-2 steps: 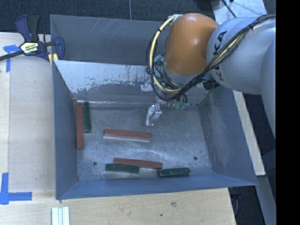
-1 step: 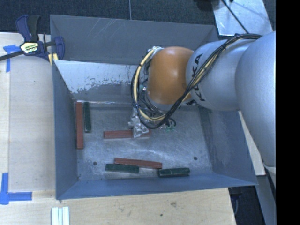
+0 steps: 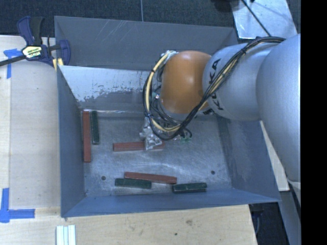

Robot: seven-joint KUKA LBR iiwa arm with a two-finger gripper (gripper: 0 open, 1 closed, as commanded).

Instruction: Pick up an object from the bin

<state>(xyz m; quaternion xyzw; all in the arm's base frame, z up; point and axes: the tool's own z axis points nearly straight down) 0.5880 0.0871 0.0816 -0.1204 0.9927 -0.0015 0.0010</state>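
Note:
My gripper (image 3: 150,139) is low in the middle of the bin, its metal fingertips at the right end of a short reddish-brown bar (image 3: 129,146) that lies flat on the floor. The tips touch or straddle that end; whether they are closed on it I cannot tell. Below it, toward the front wall, another reddish-brown bar (image 3: 150,177) lies alongside a dark green bar (image 3: 133,184), with another dark green bar (image 3: 189,188) to the right.
At the left wall a long reddish-brown bar (image 3: 86,136) and a dark green bar (image 3: 95,128) lie side by side, running front to back. The arm's orange cover and cables hang over the bin's middle and hide the floor behind the gripper.

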